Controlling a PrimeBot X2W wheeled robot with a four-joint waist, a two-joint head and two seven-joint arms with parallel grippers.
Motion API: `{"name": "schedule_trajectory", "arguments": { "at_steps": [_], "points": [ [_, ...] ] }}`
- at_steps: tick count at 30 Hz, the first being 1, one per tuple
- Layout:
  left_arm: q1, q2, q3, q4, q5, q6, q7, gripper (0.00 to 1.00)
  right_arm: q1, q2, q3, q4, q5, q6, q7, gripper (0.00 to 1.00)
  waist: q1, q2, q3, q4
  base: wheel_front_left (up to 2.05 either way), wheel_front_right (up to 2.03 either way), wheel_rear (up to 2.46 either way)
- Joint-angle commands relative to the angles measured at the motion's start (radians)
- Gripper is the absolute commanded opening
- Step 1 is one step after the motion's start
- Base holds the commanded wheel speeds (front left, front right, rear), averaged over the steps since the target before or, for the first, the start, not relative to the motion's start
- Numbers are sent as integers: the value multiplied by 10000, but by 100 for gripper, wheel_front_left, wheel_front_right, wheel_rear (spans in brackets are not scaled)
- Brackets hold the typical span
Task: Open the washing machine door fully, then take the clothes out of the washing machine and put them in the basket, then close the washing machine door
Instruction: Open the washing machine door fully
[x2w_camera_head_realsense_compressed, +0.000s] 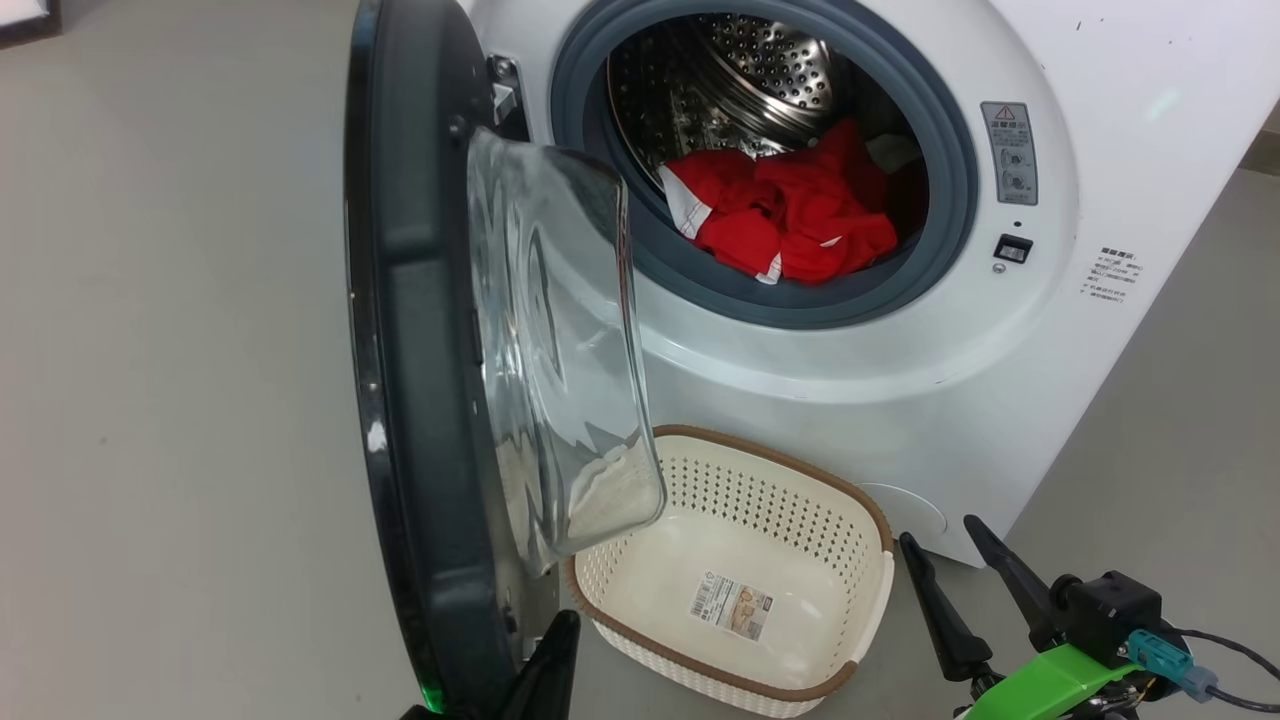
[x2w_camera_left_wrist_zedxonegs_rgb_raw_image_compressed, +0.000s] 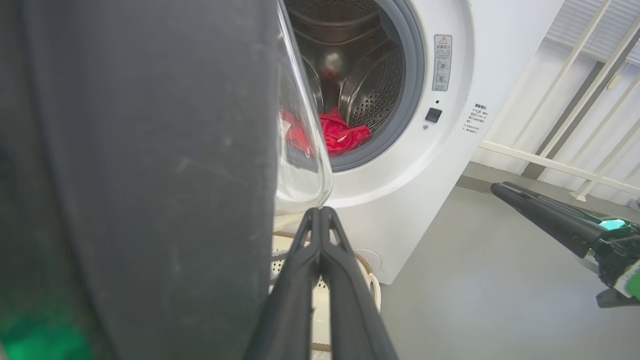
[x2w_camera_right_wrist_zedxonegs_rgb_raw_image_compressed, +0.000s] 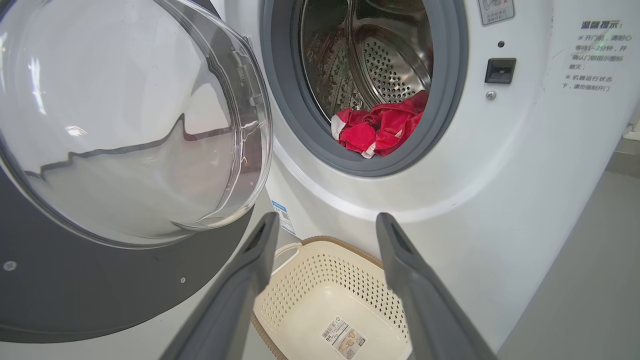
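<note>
- Left pincer (x2w_camera_left_wrist_zedxonegs_rgb_raw_image_compressed: 320, 212): clenched, both fingers pressed together, nothing between them. The tip sits just beneath the glass bowl (x2w_camera_head_realsense_compressed: 560, 330) of the washing machine door (x2w_camera_head_realsense_compressed: 420, 300), close by the door's dark inner face. I cannot tell whether it touches.
- Right pincer (x2w_camera_head_realsense_compressed: 938, 530): released, fingers spread wide, grasping nothing. It hangs low at the right above the floor (x2w_camera_head_realsense_compressed: 150, 400), just beside the basket's right end, fingers aimed toward the machine.
- The basket (x2w_camera_head_realsense_compressed: 770, 500): on the floor right against the foot of the washing machine (x2w_camera_head_realsense_compressed: 850, 370), below its opening. Barcode sticker (x2w_camera_head_realsense_compressed: 730, 605) shows on its bare bottom. In the head view the bowl overlaps the basket's left end.
- Door: swung out to the left on its hinge, standing nearly edge-on to the head view.
- Grey gasket (x2w_camera_head_realsense_compressed: 940, 200) rings the open mouth; warning label (x2w_camera_head_realsense_compressed: 1010, 150) to its right.
- The clothes (x2w_camera_head_realsense_compressed: 800, 215): a red heap with white trim, low in the steel drum (x2w_camera_head_realsense_compressed: 760, 70), the front edge resting at the gasket's lower lip.
</note>
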Motion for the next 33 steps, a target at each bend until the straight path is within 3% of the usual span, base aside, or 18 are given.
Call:
{"name": "schedule_trajectory", "arguments": {
  "at_steps": [1,16,33],
  "points": [
    [-163,71,492,-336,29,218,12,0,-339,-109,195,-217,-31,2,-93,100,0,0,2,19,0,0,0],
    [144,308,1156,-929,-83,1174,486,0,-378,-127,198,-223,-23,2,-93,100,0,0,50,138,0,0,0],
    [236,788,2148,-944,-444,1725,467,0,-407,-156,232,-239,-18,2,-93,100,0,0,112,215,0,0,0]
  ]
}}
